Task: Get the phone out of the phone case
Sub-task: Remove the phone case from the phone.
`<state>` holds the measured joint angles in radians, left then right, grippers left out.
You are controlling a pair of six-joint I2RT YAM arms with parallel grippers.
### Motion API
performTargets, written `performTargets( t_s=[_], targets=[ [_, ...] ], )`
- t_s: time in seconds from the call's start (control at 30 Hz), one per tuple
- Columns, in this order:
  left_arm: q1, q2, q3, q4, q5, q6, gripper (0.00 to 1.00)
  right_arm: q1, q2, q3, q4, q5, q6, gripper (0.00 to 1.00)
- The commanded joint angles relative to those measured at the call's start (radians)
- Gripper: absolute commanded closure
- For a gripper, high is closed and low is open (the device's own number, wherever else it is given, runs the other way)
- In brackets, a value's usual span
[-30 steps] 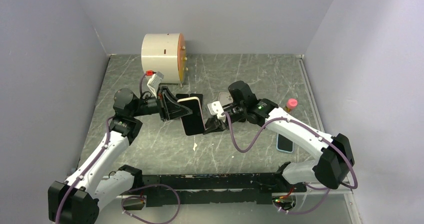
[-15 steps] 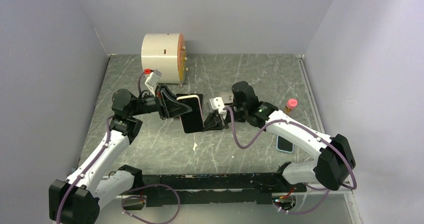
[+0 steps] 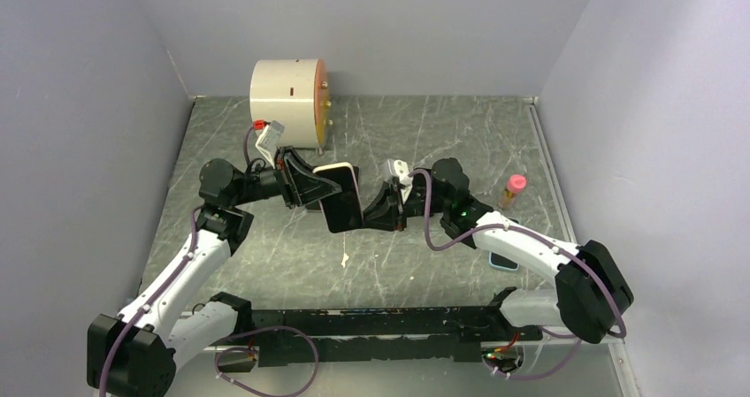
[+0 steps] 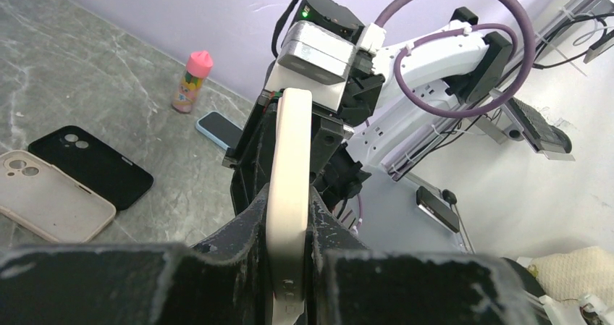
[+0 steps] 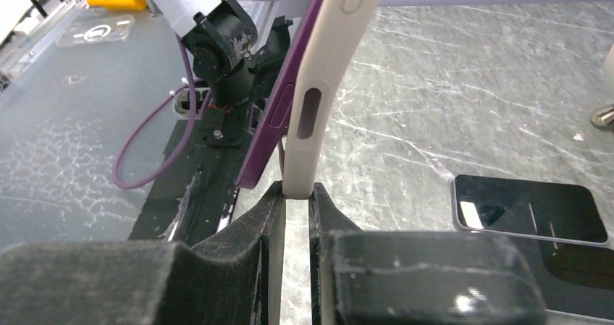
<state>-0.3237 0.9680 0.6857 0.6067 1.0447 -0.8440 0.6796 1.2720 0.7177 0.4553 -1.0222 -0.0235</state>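
Note:
A purple phone [image 5: 269, 126] in a cream phone case [image 3: 339, 169] is held in the air between both arms, dark screen up in the top view. My left gripper [image 3: 311, 187] is shut on its left end; the case's edge [image 4: 289, 187] runs between the jaws of my left gripper [image 4: 289, 203]. My right gripper [image 3: 382, 213] is shut on the opposite end. In the right wrist view my right gripper [image 5: 297, 191] pinches the cream case's corner [image 5: 318, 100], and the purple phone's edge stands a little away from the case.
A cream case [image 4: 51, 202] and a black case [image 4: 90, 166] lie empty on the table. A blue phone [image 3: 504, 260] lies under my right arm, a pink-capped bottle [image 3: 514, 187] stands beyond it. A white drum [image 3: 285, 96] stands at the back left. A dark phone [image 5: 528, 209] lies flat.
My right gripper has turned while staying on the phone's right end. The phone has shifted slightly toward the back. My left gripper has barely moved.

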Motion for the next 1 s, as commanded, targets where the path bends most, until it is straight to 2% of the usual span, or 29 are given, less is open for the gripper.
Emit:
performTargets(
  t_s=[0.0, 0.3, 0.63, 0.73, 0.87, 0.97],
  targets=[
    [-0.055, -0.028, -0.009, 0.007, 0.032, -0.068, 0.97, -0.012, -0.044, 0.017, 0.289, 0.113, 0.154, 0.92],
    [-0.076, -0.014, -0.034, -0.040, -0.012, -0.033, 0.97, -0.012, -0.037, 0.005, 0.500, 0.099, 0.356, 0.75],
    [-0.083, 0.042, -0.062, -0.028, -0.069, -0.037, 0.97, -0.012, 0.044, -0.009, 0.702, 0.119, 0.545, 0.73],
    [-0.082, 0.062, -0.054, -0.075, -0.110, -0.006, 0.97, -0.012, 0.068, -0.020, 0.752, 0.114, 0.594, 0.78],
    [-0.083, 0.102, -0.049, -0.132, -0.174, 0.023, 0.98, -0.012, 0.096, -0.043, 0.801, 0.117, 0.646, 0.91],
    [-0.083, 0.126, -0.050, -0.165, -0.228, 0.046, 0.93, -0.012, 0.108, -0.067, 0.790, 0.139, 0.660, 1.00]
  ],
)
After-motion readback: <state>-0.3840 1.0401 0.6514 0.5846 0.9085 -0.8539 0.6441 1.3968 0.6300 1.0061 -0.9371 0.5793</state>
